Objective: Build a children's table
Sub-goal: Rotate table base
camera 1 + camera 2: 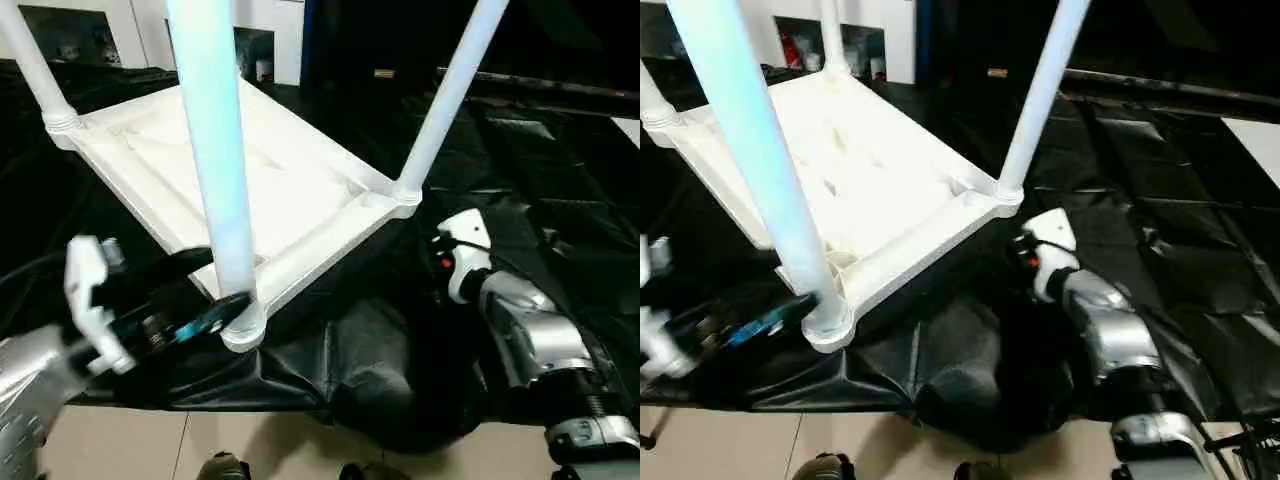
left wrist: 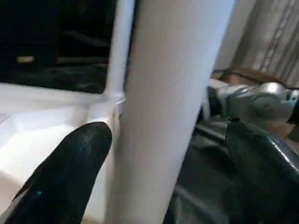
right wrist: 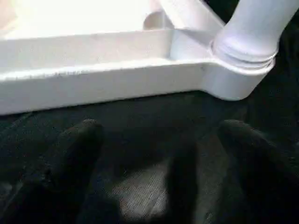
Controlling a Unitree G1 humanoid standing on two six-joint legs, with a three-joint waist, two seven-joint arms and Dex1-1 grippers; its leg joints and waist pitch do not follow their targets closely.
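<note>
Tabletop (image 1: 250, 170) upside down on sheet (image 1: 560, 170), legs up; my left end effector (image 1: 215, 290) straddles near leg (image 1: 215, 150); right end effector (image 3: 159, 154) beside right corner socket (image 1: 405, 192).

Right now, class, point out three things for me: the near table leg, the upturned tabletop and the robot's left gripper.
Near table leg (image 1: 222, 170): left eye view, middle of its tube.
Upturned tabletop (image 1: 300, 190): left eye view, ribbed underside.
Left gripper (image 1: 215, 285): left eye view, between its open fingertips, astride the leg's base.
</note>
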